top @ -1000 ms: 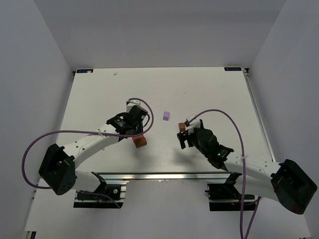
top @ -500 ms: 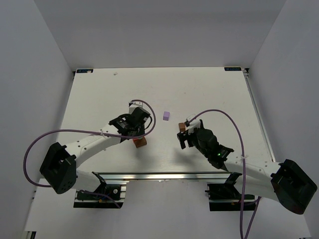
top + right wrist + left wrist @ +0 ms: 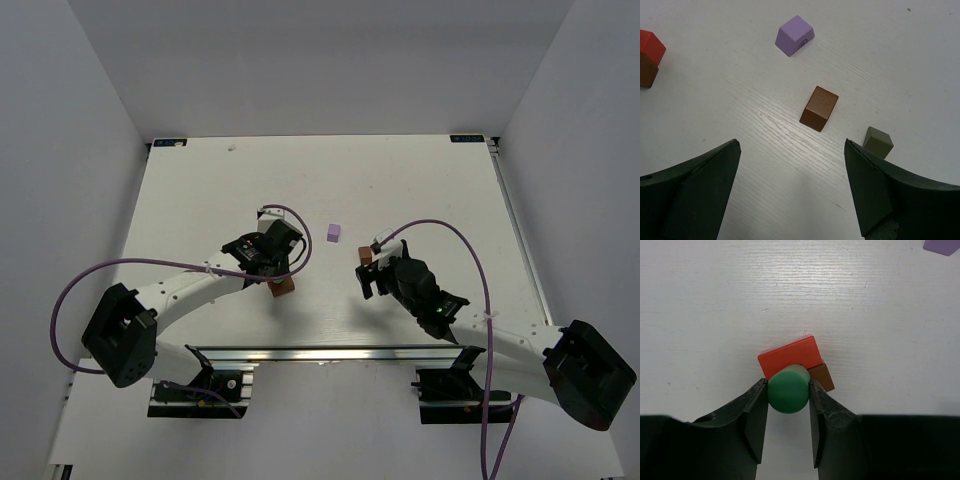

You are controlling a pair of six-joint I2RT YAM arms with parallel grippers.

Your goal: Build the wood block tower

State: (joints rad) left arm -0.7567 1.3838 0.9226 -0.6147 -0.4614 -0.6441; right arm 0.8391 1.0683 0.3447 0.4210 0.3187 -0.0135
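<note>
Left wrist view: I am pinching the green block (image 3: 788, 390) in my left end effector (image 3: 787, 387) over the red-orange block (image 3: 790, 355) stacked on a brown block (image 3: 823, 376) on the bench (image 3: 715, 290), probably needing centring and gentle lowering next, my right end effector (image 3: 791, 145) gaping empty

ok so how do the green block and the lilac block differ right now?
The green block is clamped between the fingers of the left gripper; the lilac block lies free on the table. Green shows a round face; lilac is square-edged. Green is over the red-orange block; lilac stands alone. Both are small painted pieces.
</note>
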